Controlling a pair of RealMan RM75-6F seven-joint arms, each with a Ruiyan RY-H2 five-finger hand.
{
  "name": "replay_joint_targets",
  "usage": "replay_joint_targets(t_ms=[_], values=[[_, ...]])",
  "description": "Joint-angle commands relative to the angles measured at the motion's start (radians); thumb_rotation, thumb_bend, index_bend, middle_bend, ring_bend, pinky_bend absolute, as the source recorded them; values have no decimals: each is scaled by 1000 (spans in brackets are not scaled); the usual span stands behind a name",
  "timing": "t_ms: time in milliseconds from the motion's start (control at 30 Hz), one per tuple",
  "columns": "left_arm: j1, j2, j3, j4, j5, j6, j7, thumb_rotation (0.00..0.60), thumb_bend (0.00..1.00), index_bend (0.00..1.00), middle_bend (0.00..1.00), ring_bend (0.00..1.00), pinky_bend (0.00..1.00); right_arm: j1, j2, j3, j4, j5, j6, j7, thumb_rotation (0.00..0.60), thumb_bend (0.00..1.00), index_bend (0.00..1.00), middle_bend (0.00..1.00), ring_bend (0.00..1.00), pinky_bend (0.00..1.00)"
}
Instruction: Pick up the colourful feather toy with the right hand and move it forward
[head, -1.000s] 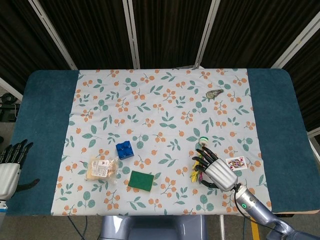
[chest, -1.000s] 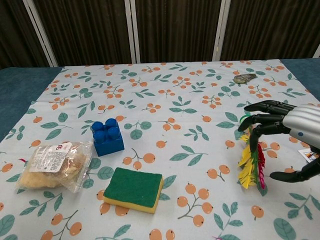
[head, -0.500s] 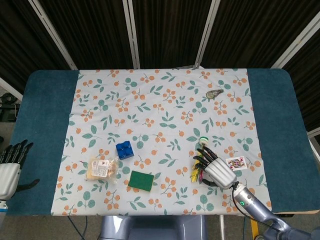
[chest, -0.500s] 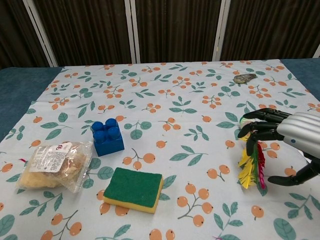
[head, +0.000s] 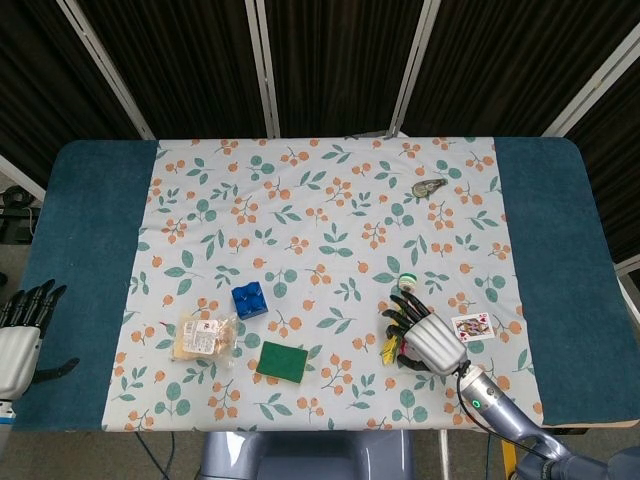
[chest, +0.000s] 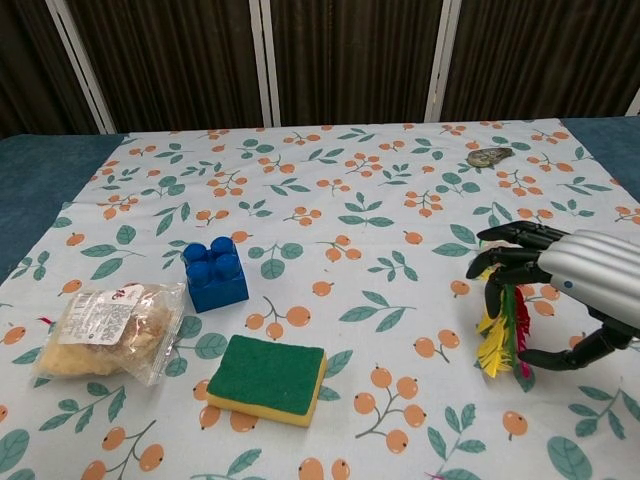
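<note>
The colourful feather toy (head: 389, 346) lies on the floral cloth at the front right, its yellow, green and pink feathers (chest: 497, 338) pointing toward the table's near edge. Its round green and white base (head: 407, 282) pokes out beyond the hand. My right hand (head: 425, 338) arches over the toy, with fingers (chest: 505, 257) curved down on the far side and the thumb (chest: 560, 355) on the near side. The feathers sit between them, and no firm grip shows. My left hand (head: 20, 335) hangs off the table's front left corner, fingers spread and holding nothing.
A blue brick (chest: 215, 273), a green and yellow sponge (chest: 267, 378) and a bagged snack (chest: 108, 328) lie at the front left. A playing card (head: 472, 326) sits just right of my right hand. A small grey object (head: 430, 187) rests at the back right.
My right hand has sunk lower over the feather toy and shifted slightly left, its fingers and thumb coming closer around the feathers. The toy and the left hand have not moved.
</note>
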Motion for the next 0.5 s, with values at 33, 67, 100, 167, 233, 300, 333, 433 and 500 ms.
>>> replay_joint_targets(t_ms=[33,67,100,167,233,300,333,433,500], values=[[0,0,0,0,0,0,1,600,92,0,0,0,0,0,-4,-3,4,0,4,0,600,173,461,212,12,0],[0,0,0,0,0,0,1,600,92,0,0,0,0,0,-6,-5,5,0,6,1,600,178,465,215,14,0],[0,0,0,-1,0,0,1,600,93,0,0,0,0,1,-7,-6,6,0,7,1,600,186,471,218,17,0],[0,0,0,-1,-1,-1,1,600,93,0,0,0,0,1,-10,-7,6,1,11,0,600,206,483,223,19,0],[0,0,0,-1,0,0,1,600,92,0,0,0,0,1,-13,-8,5,4,12,1,600,232,494,228,21,0],[0,0,0,-1,0,1,1,600,91,0,0,0,0,1,-16,-10,6,5,12,-2,600,256,504,233,23,0],[0,0,0,-2,0,1,1,600,91,0,0,0,0,1,-17,-12,7,5,12,-2,600,268,509,235,24,0],[1,0,0,-1,0,1,0,600,92,0,0,0,0,2,-19,-14,9,8,12,-4,600,278,520,237,25,0],[0,0,0,-1,-1,0,-2,600,92,0,0,0,0,3,-21,-14,12,11,11,-4,600,279,523,238,25,0]])
